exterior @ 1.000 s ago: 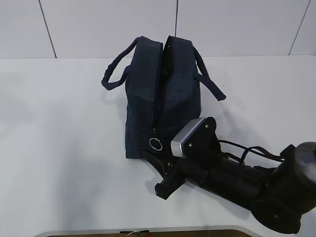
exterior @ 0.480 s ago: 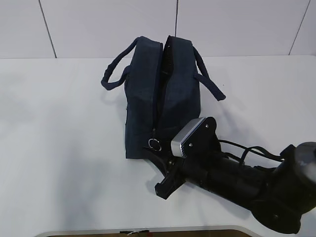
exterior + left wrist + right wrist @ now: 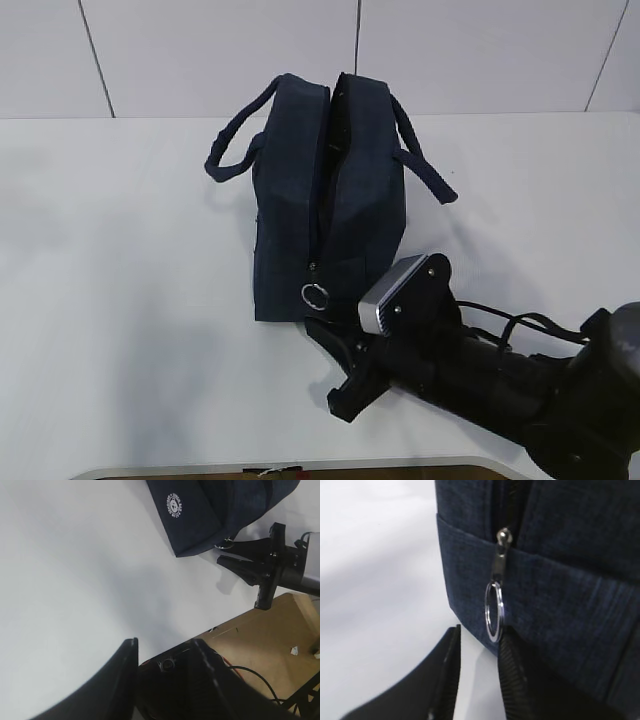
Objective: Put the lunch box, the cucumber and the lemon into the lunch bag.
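Exterior view shows the lunch bag [image 3: 325, 200] standing at the centre of the white table [image 3: 120, 300], its top zipper parted along the middle and its two loop handles drooping to either side. A silver ring pull [image 3: 314, 294] hangs on the near end of the bag, low in the frame. Just below and to the right of it sits the right gripper [image 3: 335, 345], its jaws narrowly parted with nothing between them; in the right wrist view the ring [image 3: 494, 611] hangs just above the finger tips. At the bottom of the left wrist view, the left gripper [image 3: 162, 652] stands partly open and empty.
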